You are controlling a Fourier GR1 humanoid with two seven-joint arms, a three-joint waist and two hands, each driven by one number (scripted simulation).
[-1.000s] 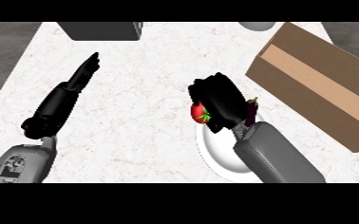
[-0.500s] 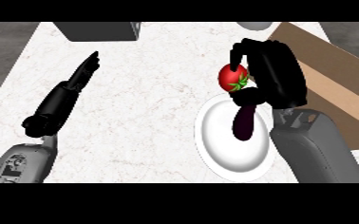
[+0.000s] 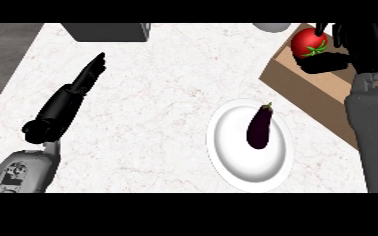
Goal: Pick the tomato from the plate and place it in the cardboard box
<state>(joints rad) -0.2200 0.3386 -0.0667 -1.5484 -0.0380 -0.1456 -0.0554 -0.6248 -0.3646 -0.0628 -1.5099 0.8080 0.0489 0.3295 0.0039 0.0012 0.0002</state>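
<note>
Holding the tomato (image 3: pixel 308 43) in curled fingers, right hand (image 3: pixel 336 55) has carried it from plate (image 3: pixel 229 155) to above box (image 3: pixel 295 80); release remains.

The counter (image 3: pixel 162 100) looked like pale, faintly veined marble with a smooth matt face. The white plate (image 3: pixel 229 160) at lower right seemed glossy ceramic, and the eggplant (image 3: pixel 258 127) on it had a dark, smooth skin. At upper right, the cardboard box (image 3: pixel 295 82) was matt brown, and the tomato (image 3: pixel 306 42) shone red.

Kitchen, white marble counter (image 3: pixel 162 105), white plate (image 3: pixel 229 155) holding eggplant (image 3: pixel 258 127), tomato (image 3: pixel 308 43) nearby
</note>
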